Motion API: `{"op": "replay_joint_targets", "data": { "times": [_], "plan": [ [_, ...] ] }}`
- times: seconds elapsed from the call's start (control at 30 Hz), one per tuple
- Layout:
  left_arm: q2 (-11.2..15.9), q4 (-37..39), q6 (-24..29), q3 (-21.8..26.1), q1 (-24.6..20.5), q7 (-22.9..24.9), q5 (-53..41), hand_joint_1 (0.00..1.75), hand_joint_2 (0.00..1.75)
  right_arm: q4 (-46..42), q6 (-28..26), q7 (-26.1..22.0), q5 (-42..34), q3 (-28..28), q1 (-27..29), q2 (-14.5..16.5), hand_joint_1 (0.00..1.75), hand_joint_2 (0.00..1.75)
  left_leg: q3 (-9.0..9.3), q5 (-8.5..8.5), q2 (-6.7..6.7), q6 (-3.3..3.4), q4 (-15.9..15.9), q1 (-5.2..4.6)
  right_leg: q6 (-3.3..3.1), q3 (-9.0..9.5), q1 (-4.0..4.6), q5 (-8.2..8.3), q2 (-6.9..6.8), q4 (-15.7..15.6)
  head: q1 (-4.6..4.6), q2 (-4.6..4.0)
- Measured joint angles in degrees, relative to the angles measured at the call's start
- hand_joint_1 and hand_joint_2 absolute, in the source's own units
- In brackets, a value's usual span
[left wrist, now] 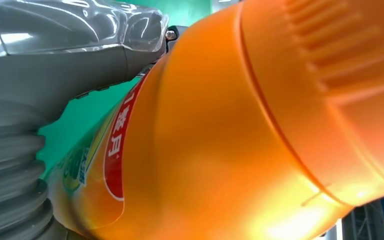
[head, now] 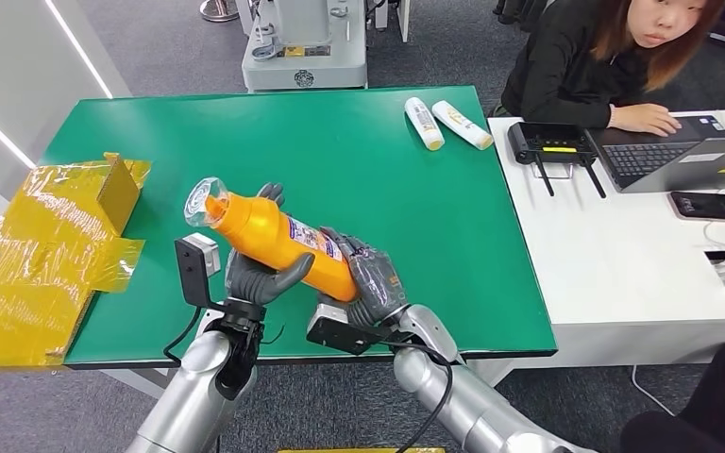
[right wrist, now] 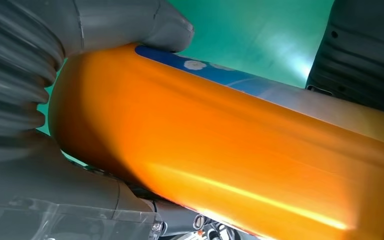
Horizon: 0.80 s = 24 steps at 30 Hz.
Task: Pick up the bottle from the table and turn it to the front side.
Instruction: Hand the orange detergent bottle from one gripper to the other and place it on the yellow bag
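Bottle: orange plastic bottle (head: 274,241) with clear cap, tilted above green counter (head: 359,160).
Left hand (head: 257,274): open palm cradling bottle.
Right hand (head: 370,283): fingers clamped on its base.

Glossy orange plastic bottle (head: 278,242), clear plastic cap; matt grey ribbed left hand (head: 257,274) and right hand (head: 370,283); matt green table (head: 359,151); crinkly shiny yellow-wrapped box (head: 47,250).

You have both silver arms raised from below and bent inward over the table's near edge. Your left hand (head: 257,274) cradles the orange bottle (head: 278,243) mid-body, thumb wrapped across, while your right hand (head: 370,278) cups its base end.
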Motion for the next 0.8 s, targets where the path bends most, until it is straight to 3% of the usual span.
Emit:
{"op": "replay_joint_targets", "data": {
  "times": [0.3, 0.43, 0.8],
  "plan": [
    [0.0, 0.8, -0.2, 0.3, 0.0, -0.1, -0.3, 0.04, 1.75, 0.0, 0.2, 0.9, 1.8, -0.1, 0.1, 0.0, 1.75, 1.75, 0.00, 0.00, 0.00, 0.00, 0.0, -0.01, 0.00, 0.00, 0.00, 0.00, 0.00, 0.0, 0.00, 0.01],
    [0.0, 1.2, 0.2, 0.4, 0.1, -1.0, -0.6, 1.75, 1.75, 0.6, 0.2, 0.6, 2.3, -0.6, 0.1, 0.0, 1.75, 1.75, 0.01, 0.00, 0.00, 0.00, 0.0, 0.00, 0.00, 0.00, 0.00, 0.00, 0.00, 0.0, -0.01, 0.01],
    [-0.7, 1.2, 0.8, 1.8, 0.7, -2.9, 2.0, 1.70, 1.75, 1.4, 0.1, -0.4, 3.0, -1.1, -0.1, 0.2, 1.75, 1.75, 0.01, 0.00, 0.00, 0.00, 0.0, 0.00, 0.00, 0.00, 0.00, 0.00, 0.01, 0.0, -0.01, 0.01]
  ]
}}
